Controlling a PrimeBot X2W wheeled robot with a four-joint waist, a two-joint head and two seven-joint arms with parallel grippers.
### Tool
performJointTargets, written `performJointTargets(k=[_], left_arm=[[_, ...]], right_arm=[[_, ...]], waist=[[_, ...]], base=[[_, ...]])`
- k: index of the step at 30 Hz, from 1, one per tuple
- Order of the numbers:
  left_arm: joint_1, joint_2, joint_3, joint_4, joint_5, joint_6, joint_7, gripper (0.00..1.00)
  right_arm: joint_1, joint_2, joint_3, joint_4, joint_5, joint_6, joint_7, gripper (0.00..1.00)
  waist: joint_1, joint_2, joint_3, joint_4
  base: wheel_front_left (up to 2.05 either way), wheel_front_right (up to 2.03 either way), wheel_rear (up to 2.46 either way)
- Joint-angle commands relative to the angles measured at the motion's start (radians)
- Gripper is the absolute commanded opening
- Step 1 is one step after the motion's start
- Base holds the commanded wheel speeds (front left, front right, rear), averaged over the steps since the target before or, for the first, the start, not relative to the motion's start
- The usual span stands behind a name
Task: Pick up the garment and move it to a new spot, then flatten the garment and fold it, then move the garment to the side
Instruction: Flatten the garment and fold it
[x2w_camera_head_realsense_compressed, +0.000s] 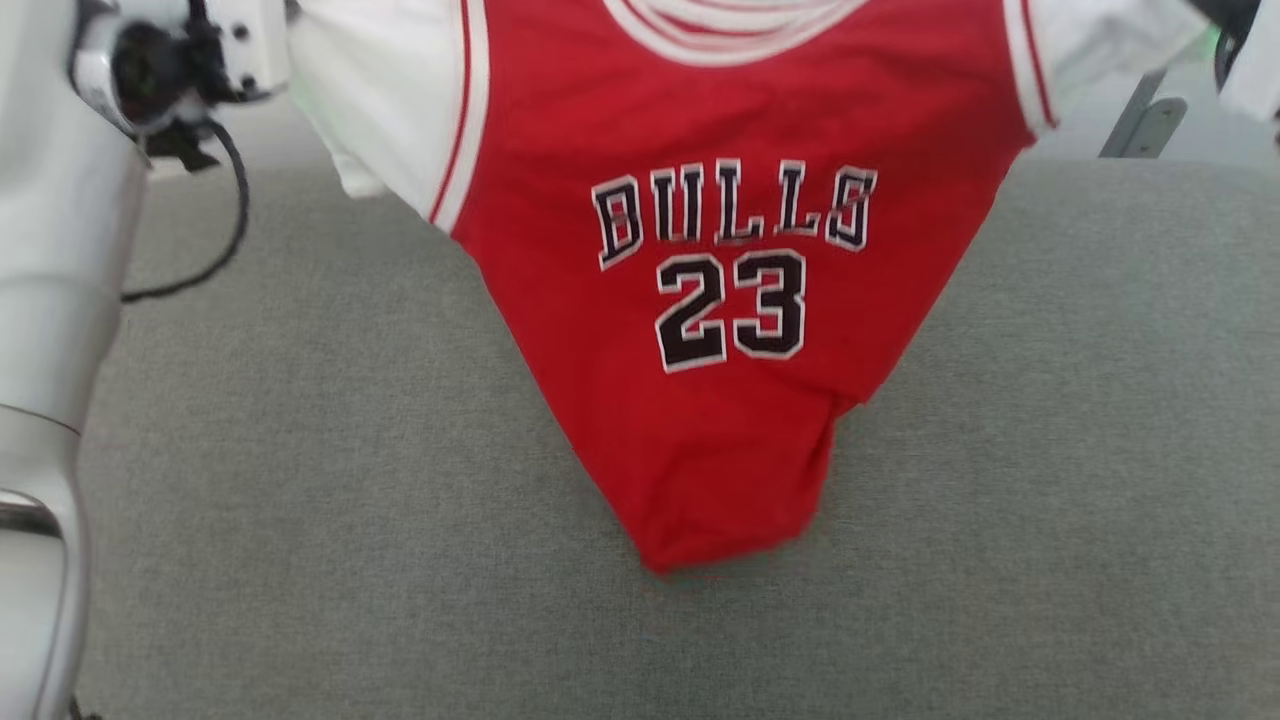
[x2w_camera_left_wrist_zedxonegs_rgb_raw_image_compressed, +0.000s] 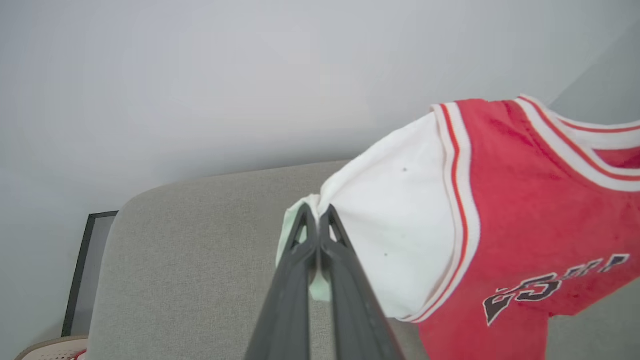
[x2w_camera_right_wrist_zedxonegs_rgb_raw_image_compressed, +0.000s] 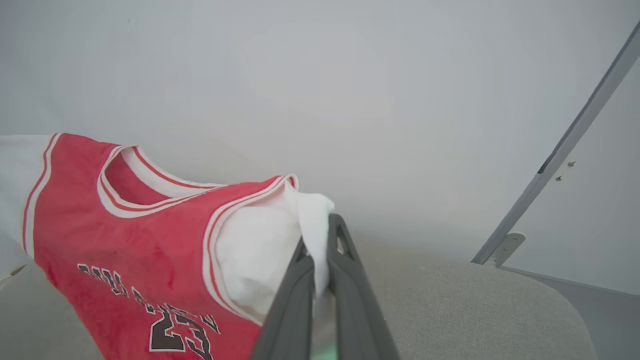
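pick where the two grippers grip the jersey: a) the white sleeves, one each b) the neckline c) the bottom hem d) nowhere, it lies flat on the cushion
a: the left gripper is shut on one white sleeve of the garment and the right gripper on the other, so it hangs spread between them.

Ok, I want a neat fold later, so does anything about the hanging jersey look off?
Yes. The garment, held by its sleeves in the left gripper and right gripper, narrows to a crumpled point with a fold near the bottom instead of a straight hem. Small dark specks dot one white sleeve.
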Motion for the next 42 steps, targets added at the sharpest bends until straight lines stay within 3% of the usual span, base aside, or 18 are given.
performJointTargets(k=[1,13,22,27,31,37,42], left_arm=[[-0.018,0.006,0.006,-0.01,-0.014,0.009,0.004,0.0],[-0.097,0.053,0.038,-0.104,-0.021,0.056,0.017,0.0],[-0.137,0.078,0.047,-0.164,-0.004,0.054,-0.042,0.0],[-0.209,0.076,0.051,-0.18,0.032,0.056,-0.156,0.0],[-0.316,0.065,0.052,-0.172,0.108,0.046,-0.408,0.0],[-0.428,0.035,0.051,-0.114,0.195,0.042,-0.749,0.0],[-0.434,0.005,0.031,-0.032,0.224,0.018,-0.922,0.0]], right_arm=[[-0.018,0.013,-0.011,0.004,-0.015,0.0,0.002,0.0],[-0.139,0.098,-0.077,0.012,-0.102,0.0,0.055,0.0],[-0.216,0.133,-0.122,0.053,-0.192,0.0,0.021,0.0],[-0.308,0.162,-0.123,0.12,-0.286,0.0,-0.135,0.0],[-0.422,0.185,-0.106,0.212,-0.394,0.0,-0.393,0.0],[-0.544,0.207,-0.114,0.339,-0.583,0.0,-0.787,0.0],[-0.579,0.232,-0.1,0.486,-0.68,0.0,-0.898,0.0]], waist=[[0.0,0.0,-0.01,-0.008],[0.0,0.0,-0.008,-0.027],[0.0,0.0,0.066,-0.034],[0.0,0.0,0.175,-0.037],[0.0,0.0,0.284,-0.036],[0.0,0.0,0.361,-0.025],[0.0,0.0,0.387,-0.008]], base=[[0.0,0.0,0.0],[0.0,0.0,0.0],[0.0,0.0,0.0],[0.0,0.0,0.0],[0.0,0.0,0.0],[0.0,0.0,0.0],[0.0,0.0,0.0]])
